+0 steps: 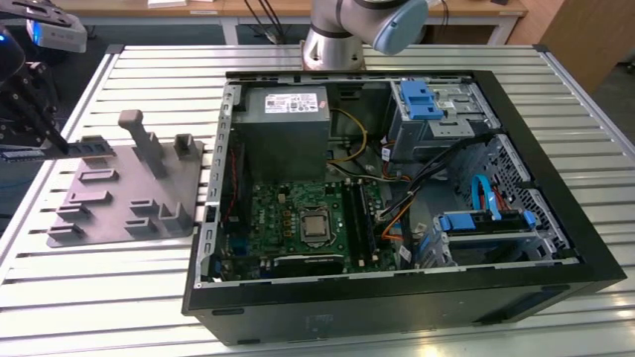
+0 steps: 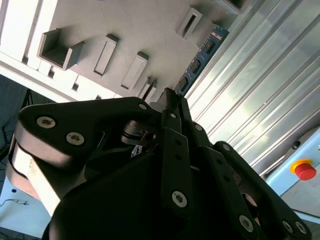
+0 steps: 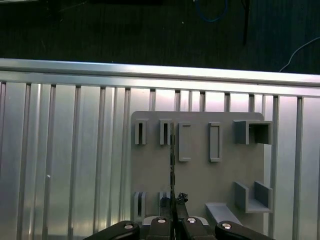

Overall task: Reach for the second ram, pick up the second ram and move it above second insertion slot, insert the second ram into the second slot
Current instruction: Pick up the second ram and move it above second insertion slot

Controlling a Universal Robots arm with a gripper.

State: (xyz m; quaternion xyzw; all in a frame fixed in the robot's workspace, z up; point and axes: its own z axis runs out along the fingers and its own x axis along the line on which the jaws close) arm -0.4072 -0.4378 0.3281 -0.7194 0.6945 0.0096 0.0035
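Black end effector (image 2: 172, 98) clamps a flat blue memory stick (image 2: 202, 55) over the grey slotted holder (image 1: 119, 190) on the ribbed metal counter (image 1: 248, 59), at the exterior view's left.

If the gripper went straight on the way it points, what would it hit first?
Probably the grey slotted plate beneath the gripper, which grips the second ram; depth is unclear.
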